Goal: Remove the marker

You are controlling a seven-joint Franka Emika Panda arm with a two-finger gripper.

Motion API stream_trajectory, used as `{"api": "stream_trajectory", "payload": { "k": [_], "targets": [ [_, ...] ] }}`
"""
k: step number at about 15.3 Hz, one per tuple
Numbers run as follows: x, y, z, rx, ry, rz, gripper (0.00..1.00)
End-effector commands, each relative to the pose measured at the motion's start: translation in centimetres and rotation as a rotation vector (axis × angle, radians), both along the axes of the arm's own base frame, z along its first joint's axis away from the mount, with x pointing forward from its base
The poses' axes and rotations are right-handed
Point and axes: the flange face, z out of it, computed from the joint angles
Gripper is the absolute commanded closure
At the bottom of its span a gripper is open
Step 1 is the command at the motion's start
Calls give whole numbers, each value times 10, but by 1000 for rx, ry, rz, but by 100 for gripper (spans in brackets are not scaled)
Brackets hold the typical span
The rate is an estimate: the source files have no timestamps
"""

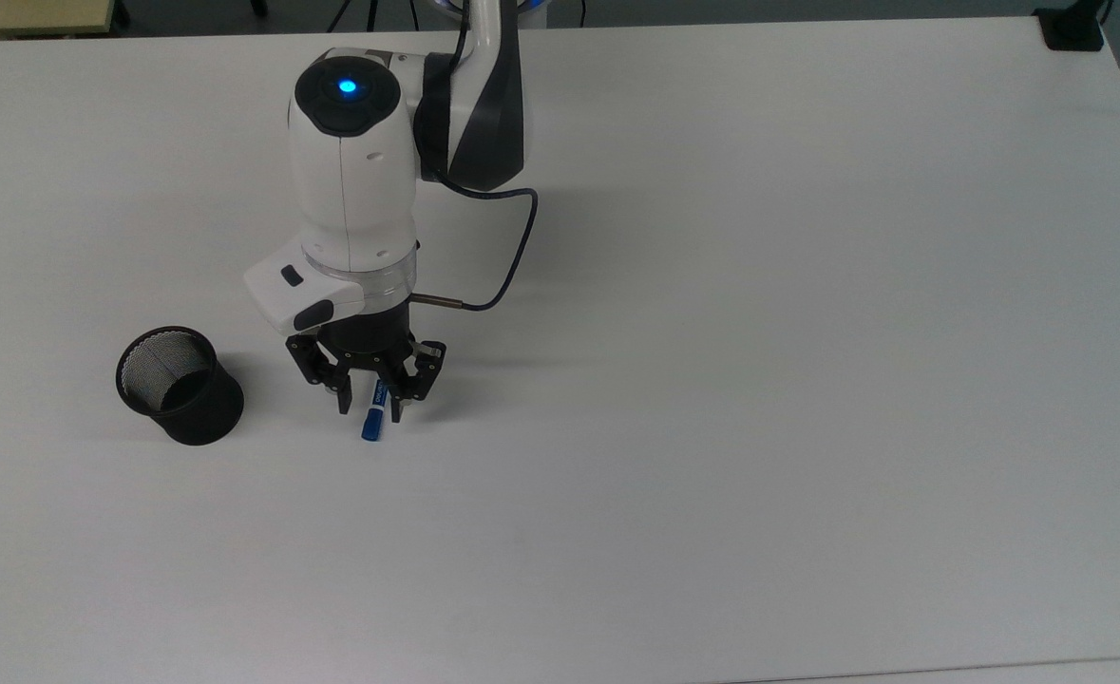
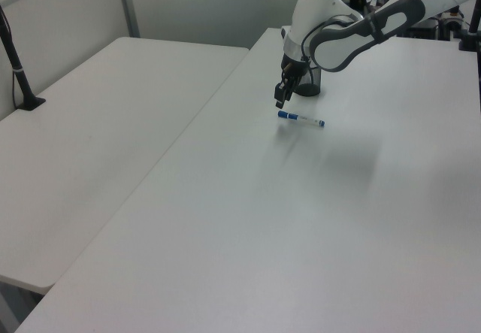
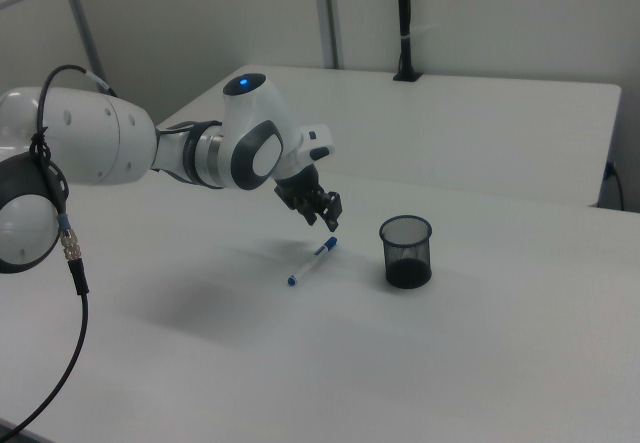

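The marker (image 1: pixel 372 425) lies flat on the white table (image 1: pixel 711 380), a slim white barrel with blue ends. In the left view the marker (image 2: pixel 301 118) rests just in front of the arm, and in the right view the marker (image 3: pixel 313 262) lies at a slant to the left of the black mesh cup (image 3: pixel 406 251). My gripper (image 1: pixel 370 410) hovers right over the marker's near end, open, with nothing held. It hangs a little above the table in the left view (image 2: pixel 279 95) and the right view (image 3: pixel 328 219). The cup (image 1: pixel 180 385) stands upright at the top view's left of the gripper.
A dark cable (image 1: pixel 507 256) loops off the wrist. A black clamp (image 1: pixel 1072 28) sits at the table's far corner in the top view's upper right. A second white table (image 2: pixel 90 122) with a black pole (image 2: pixel 15 55) adjoins on the left view's left.
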Motion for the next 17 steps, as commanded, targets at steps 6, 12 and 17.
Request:
{"api": "stream_trajectory", "payload": {
  "k": [6,12,17],
  "targets": [
    [-22,80,60,-10,86,55,0],
    [-91,100,172,-17,256,57,0],
    [-144,93,233,1,350,46,0]
  ]
}}
